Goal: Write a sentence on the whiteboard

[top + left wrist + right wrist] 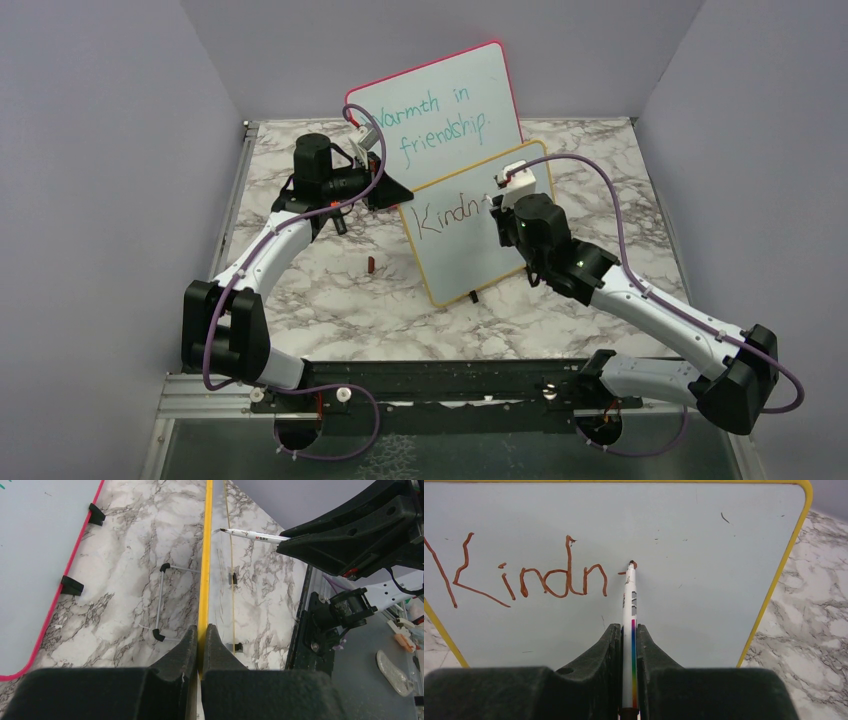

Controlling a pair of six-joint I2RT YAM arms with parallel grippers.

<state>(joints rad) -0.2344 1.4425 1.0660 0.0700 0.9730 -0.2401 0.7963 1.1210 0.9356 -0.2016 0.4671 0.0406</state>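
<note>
Standing upright just right of centre in the overhead view, the whiteboard rests on the marble counter. The sentence runs as far as "Kindn" in reddish-brown across its upper left, with a small fresh stroke beside the last letter.

The right tool is clenched on a white marker with a rainbow stripe, its tip touching the board at that stroke. From above, this tool and its wrist cover the board's upper right part.

The left tool, centre bottom of its own view, is clamped on the board's yellow edge, one finger on each side.

Behind, at top centre, a pink board with teal writing stands in front of the back wall. The whiteboard hides its lower right, and the left wrist crosses its lower left corner.

A small red piece lies on the counter just left of the whiteboard's lower edge, apart from both arms. In the left wrist view a thin wire prop with black tips shows on the marble between the two boards.
</note>
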